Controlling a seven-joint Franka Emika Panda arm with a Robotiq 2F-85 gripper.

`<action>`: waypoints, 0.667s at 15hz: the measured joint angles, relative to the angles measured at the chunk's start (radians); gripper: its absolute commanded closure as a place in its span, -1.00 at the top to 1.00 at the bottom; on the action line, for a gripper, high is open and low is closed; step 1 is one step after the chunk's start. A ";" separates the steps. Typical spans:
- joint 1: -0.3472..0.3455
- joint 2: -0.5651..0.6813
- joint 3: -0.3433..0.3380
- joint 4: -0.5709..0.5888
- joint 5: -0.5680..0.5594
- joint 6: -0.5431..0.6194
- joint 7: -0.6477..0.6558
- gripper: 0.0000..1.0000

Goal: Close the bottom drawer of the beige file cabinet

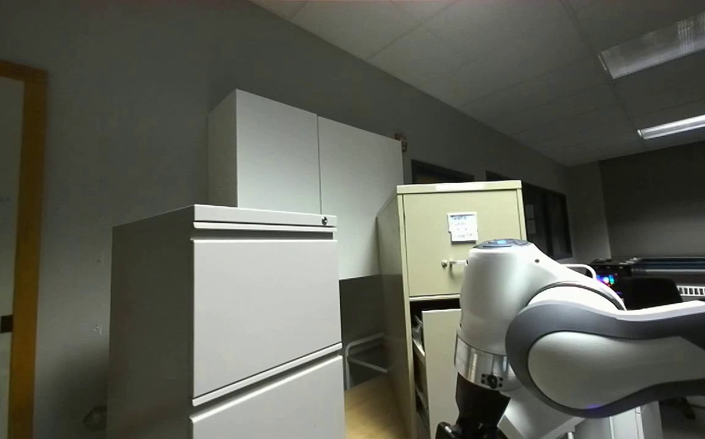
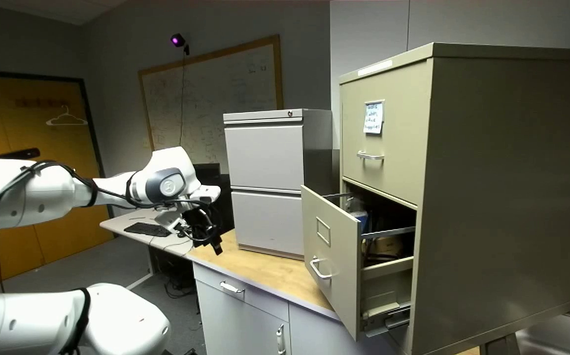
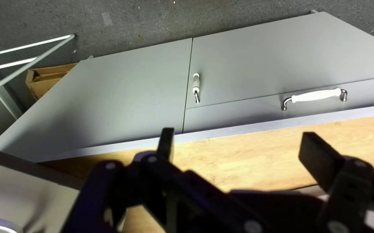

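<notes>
The beige file cabinet (image 2: 501,187) stands on the counter and shows in both exterior views (image 1: 428,231). Its upper drawer, with a white label, is shut. Its bottom drawer (image 2: 336,241) is pulled well out, with files and other items inside. The drawer also shows in an exterior view (image 1: 442,360), partly behind the arm, and its front fills the lower left of the wrist view (image 3: 18,191). My gripper (image 3: 238,139) is open with nothing between its fingers. It hangs over the counter, apart from the drawer front; it also shows in an exterior view (image 2: 215,246).
A grey-white cabinet (image 2: 265,158) stands on the wooden counter (image 2: 265,271) beside the beige one. Below are grey cupboards (image 3: 135,94) with white handles (image 3: 316,96). A white metal frame (image 3: 31,61) and a cardboard box (image 3: 46,79) are on the floor.
</notes>
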 measured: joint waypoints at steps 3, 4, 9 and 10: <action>-0.017 0.009 0.009 0.000 -0.002 0.098 0.031 0.17; -0.030 0.015 0.015 0.001 -0.004 0.149 0.050 0.02; -0.163 0.062 0.046 0.005 -0.016 0.396 0.155 -0.74; -0.201 0.074 0.050 0.005 -0.024 0.446 0.179 -0.80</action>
